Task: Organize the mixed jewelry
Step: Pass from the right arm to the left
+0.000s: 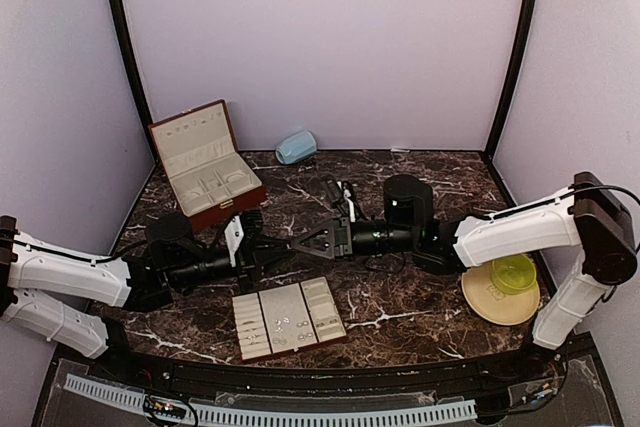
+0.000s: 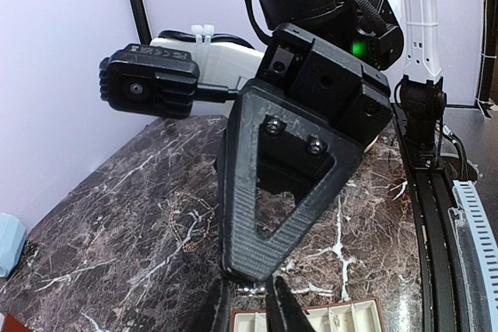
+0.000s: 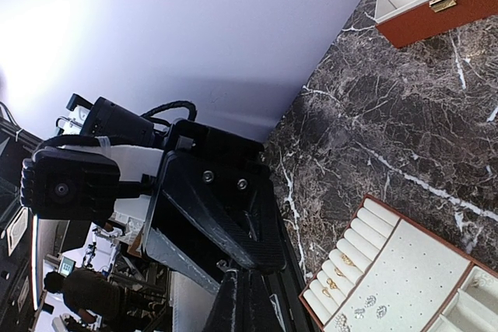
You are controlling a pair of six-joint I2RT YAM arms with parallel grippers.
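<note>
Handover above table [image 1: 420,307]: left gripper [image 1: 272,247] jaws narrow, right gripper [image 1: 290,245] jaws shut, tips meeting; held piece not discernible. Mixed jewelry [image 1: 285,323] in tray [image 1: 318,295] below. Align tips squarely; release only once gripped.

Lighting's bright and even, shadows soft; right wrist view blows out on the wall [image 3: 70,29], everything else pretty sharp.

No readable text, label or number anywhere.
</note>
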